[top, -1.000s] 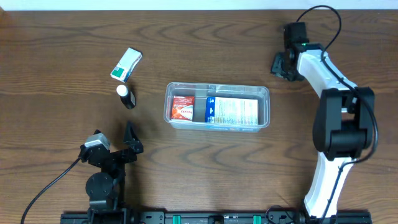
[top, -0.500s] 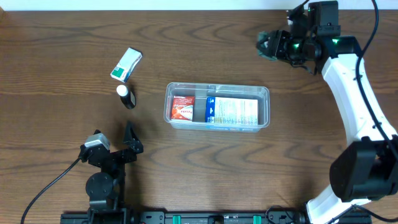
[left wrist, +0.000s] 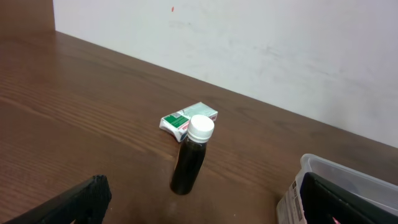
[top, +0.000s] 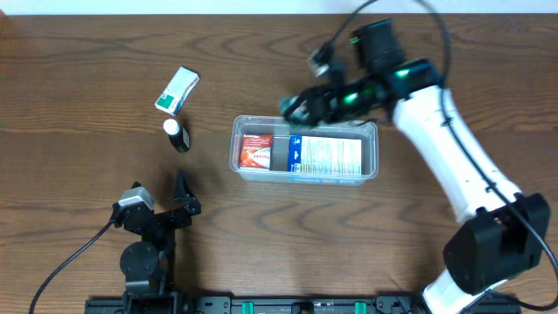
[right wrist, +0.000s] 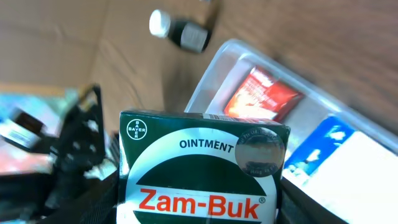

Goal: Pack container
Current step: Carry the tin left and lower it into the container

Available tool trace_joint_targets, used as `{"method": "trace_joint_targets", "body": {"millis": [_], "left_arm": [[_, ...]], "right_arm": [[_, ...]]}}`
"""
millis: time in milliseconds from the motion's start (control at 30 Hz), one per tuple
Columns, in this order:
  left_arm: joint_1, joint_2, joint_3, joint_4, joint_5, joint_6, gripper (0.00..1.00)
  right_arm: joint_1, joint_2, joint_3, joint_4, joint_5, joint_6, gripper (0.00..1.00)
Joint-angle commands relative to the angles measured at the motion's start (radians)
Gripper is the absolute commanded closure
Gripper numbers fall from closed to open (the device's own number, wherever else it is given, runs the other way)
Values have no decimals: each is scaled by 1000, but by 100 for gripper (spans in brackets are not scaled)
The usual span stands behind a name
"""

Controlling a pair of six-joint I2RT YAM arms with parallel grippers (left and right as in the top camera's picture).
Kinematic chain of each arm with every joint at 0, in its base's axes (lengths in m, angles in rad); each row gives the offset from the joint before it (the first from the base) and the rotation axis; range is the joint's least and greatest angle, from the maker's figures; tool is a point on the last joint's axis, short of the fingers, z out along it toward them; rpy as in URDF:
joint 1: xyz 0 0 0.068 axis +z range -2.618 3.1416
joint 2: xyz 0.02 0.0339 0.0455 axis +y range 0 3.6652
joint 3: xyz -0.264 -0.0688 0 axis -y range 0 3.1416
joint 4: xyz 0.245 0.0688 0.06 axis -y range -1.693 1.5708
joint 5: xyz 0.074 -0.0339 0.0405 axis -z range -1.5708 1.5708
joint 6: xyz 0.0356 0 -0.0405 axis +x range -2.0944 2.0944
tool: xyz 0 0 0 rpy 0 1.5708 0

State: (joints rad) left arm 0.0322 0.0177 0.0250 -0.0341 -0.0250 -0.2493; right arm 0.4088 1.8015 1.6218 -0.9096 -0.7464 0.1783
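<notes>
Currently clamping the Zam-Buk box (right wrist: pixel 205 168) between the closed jaws of the right gripper (top: pixel 301 105), showing its green label to the wrist camera. Hovering over the far rim of the container (top: pixel 307 179), lying mid-table between the two arms. Noting inside it a red box (top: pixel 255 151) at the left end and a blue-and-white box (top: pixel 327 157) filling the middle and right. Judging the narrow gap between those two, or the space on top of them, to be the only room left.

Advising as follows: bringing the load fully inside the rim before lowering, keeping it level, turning it to suit the gap, and letting go only once resting on something. Risking a catch on the thin plastic wall, or a shove of the light tray, if descending at the edge.

Idling at the near left: left gripper (top: pixel 179 202), fingers spread, gripping nothing. Waiting outside, well left of the container: a green-and-white box (top: pixel 177 91) and a dark bottle (top: pixel 177 135).
</notes>
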Motion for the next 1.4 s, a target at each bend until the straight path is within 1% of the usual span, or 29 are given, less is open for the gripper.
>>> {"method": "trace_joint_targets", "body": {"millis": [0,67,167,300,433,567,933,1133,1233,1367], "left_arm": [[5,0,-21,-37,-5,16,2],[5,0,-21,-37,-5,16,2],[5,0,-21,-37,-5,16,2],[5,0,-21,-37,-5,16,2],[5,0,-21,-37,-5,16,2],[5,0,-21,-37,-5,16,2],[5,0,-21,-37,-5,16,2],[5,0,-21,-37,-5,16,2],[5,0,-21,-37,-5,16,2],[5,0,-21,-37,-5,16,2]], "right_arm": [[107,-16,-7,-4,220,5,38],[165,-16,-18,7,345,78,39],[251,-16,-68,86,475,164,40],[321,-16,-171,236,523,254,43],[352,-16,-272,342,565,328,46],[354,-16,-323,387,612,353,46],[378,-12,-329,489,787,435,45],[404,30,-329,556,799,473,44],[414,58,-329,568,799,503,44],[425,69,-329,570,802,509,44]]}}
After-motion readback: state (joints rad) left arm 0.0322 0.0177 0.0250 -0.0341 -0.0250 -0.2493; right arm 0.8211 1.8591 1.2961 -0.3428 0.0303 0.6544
